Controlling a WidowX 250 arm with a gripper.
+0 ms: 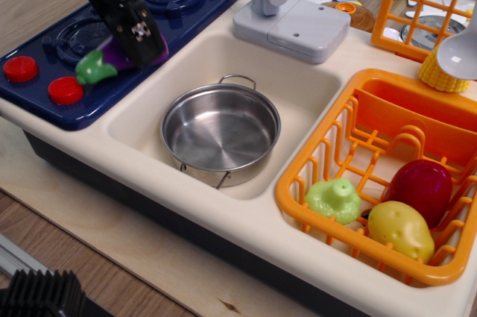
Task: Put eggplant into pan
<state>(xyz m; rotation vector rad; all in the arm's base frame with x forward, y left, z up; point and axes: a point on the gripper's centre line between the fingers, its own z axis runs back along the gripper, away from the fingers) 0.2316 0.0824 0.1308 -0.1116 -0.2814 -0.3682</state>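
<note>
Eggplant (pixel 104 62), glossy purple, green cap, in gripper (pixel 141 47)

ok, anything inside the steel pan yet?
Nothing: the shallow round stainless-steel pan in the sink shows only bare metal. The glossy purple toy eggplant is in the black claw above the blue stove; the claw covers most of its body.

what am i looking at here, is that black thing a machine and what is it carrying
Yes. The black thing is a robot arm, seen by one camera looking down at a toy kitchen from the front. Its claw is shut on a glossy purple toy eggplant with a green cap, held above the dark blue toy stove. Beside it, the cream sink holds a shallow round shiny steel pan, currently empty. At right, an orange plastic basket holds pale green, dark red and yellow toy vegetables.
</note>
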